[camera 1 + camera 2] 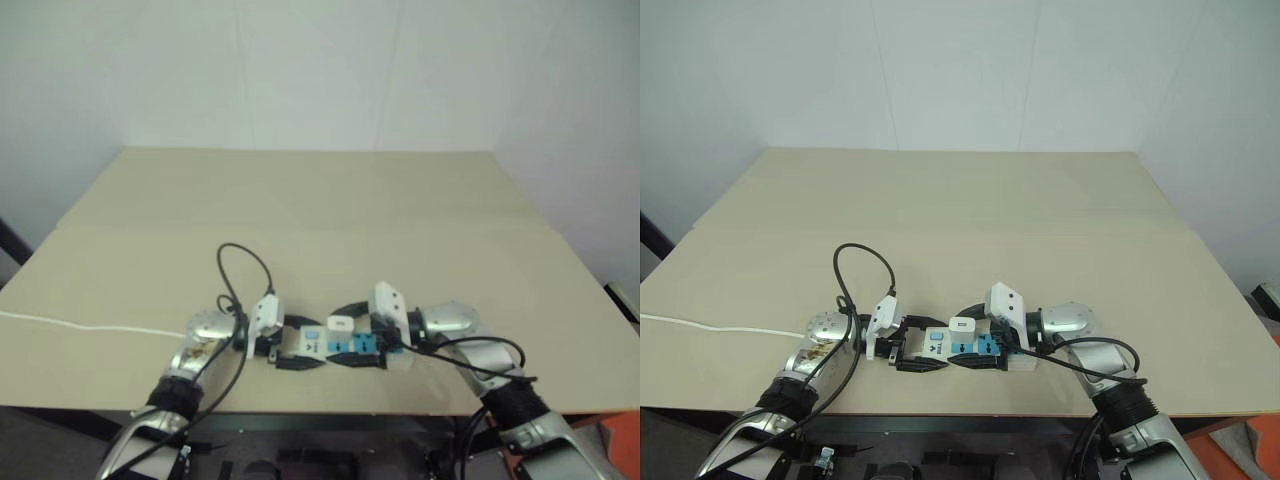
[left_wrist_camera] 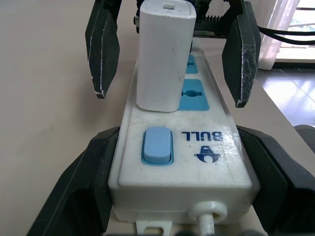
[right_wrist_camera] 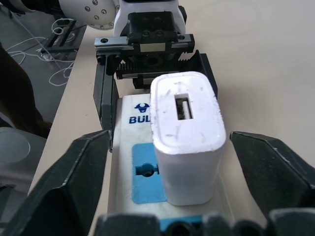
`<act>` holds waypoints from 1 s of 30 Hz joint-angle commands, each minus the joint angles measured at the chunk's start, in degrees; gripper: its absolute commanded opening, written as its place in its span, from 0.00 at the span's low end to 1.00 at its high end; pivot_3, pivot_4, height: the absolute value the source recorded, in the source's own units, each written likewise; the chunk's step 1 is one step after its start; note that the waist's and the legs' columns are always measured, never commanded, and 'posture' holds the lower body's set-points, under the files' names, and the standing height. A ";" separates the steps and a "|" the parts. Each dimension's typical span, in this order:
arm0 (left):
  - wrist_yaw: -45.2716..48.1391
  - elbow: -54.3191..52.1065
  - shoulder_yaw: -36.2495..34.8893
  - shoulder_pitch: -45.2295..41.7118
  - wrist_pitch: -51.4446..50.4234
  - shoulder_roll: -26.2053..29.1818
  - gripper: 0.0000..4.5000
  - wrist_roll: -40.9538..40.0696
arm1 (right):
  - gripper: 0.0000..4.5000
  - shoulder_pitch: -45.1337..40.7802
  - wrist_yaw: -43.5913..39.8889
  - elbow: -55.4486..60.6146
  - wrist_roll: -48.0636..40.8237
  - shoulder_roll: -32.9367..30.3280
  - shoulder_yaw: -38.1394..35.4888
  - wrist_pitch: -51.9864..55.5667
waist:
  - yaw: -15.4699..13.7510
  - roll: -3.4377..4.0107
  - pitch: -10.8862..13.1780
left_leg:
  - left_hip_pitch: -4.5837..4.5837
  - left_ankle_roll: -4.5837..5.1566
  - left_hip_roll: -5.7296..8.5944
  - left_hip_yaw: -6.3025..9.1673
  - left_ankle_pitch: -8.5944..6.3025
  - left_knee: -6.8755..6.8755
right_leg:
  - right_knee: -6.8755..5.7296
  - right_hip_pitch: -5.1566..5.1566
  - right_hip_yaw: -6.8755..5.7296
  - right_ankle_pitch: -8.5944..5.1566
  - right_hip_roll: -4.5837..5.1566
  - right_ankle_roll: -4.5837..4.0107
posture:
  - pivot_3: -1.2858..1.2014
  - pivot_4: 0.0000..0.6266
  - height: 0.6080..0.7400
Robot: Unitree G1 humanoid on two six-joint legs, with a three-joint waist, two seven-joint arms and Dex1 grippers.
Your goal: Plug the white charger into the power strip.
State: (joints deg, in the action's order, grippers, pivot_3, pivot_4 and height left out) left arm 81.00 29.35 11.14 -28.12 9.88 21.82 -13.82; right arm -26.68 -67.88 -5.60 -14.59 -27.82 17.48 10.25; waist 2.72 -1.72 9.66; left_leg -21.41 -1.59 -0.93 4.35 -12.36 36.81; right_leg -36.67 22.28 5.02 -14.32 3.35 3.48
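The power strip (image 1: 970,349) is seen lying flat near the front edge of the table (image 1: 960,220), with its long side running from the robot's left to its right. The white charger (image 1: 961,329) is seen standing upright on the strip, in the socket next to the switch end, and it looks plugged in, though how deep it sits cannot be told. The switch end of the strip is held by the left gripper (image 1: 908,348), whose 2 black fingers (image 2: 78,182) are pressed against the strip's 2 sides. The right gripper (image 1: 985,335) is placed over the strip from the other end, pointing along it toward the charger. Its fingers (image 3: 69,182) are spread wide, 1 on each side of the charger, and nothing is touched by them. So the charger is nearer to the right gripper, and it sits in the gap between those fingers. It is judged that only letting go of the strip and drawing both grippers back is left to be done.
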 commanded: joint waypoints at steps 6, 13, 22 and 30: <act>-0.28 -4.56 -0.62 0.58 -5.78 2.84 0.89 -0.48 | 1.00 -0.07 0.19 3.02 -1.25 -1.97 -3.17 2.17 | 0.00 -0.01 0.04 | -0.10 0.00 0.00 0.00 0.00 0.00 | 0.01 0.08 0.00 0.00 0.00 0.00 | 0.52 0.24 1.00; 0.48 -17.07 -5.01 1.66 -12.78 8.24 0.99 -6.59 | 1.00 0.35 0.50 5.50 -1.89 -3.95 -5.99 2.63 | -0.14 0.03 0.33 | -0.99 0.00 0.02 0.02 0.01 0.03 | -0.15 1.00 0.00 0.14 0.02 -0.20 | 0.52 0.24 1.00; 2.06 -28.23 -11.32 4.87 -19.85 18.43 0.99 -13.23 | 1.00 3.95 -1.03 15.36 -9.40 -12.57 -16.21 7.68 | -0.17 0.08 1.04 | -0.99 0.00 0.02 0.01 0.01 0.03 | -0.12 0.99 -0.02 0.04 0.04 -0.03 | 0.52 0.24 1.00; 0.08 -32.56 -17.73 8.84 -22.59 24.72 0.99 -15.86 | 1.00 9.00 -2.59 16.19 -11.67 -20.31 -23.91 6.75 | -0.07 0.07 1.20 | -1.00 0.00 0.00 -0.02 0.01 0.03 | -0.08 0.99 -0.01 0.02 0.05 -0.02 | 0.52 0.24 1.00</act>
State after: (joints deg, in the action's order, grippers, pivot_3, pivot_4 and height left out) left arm 81.47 -0.61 -3.83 -19.85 -11.87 45.22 -27.82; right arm -17.76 -70.07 9.49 -25.08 -47.01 -3.48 18.16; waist 2.65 -1.65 10.86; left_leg -22.41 -1.59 -0.94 4.32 -12.35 36.83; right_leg -36.75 23.27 5.01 -14.30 3.40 3.45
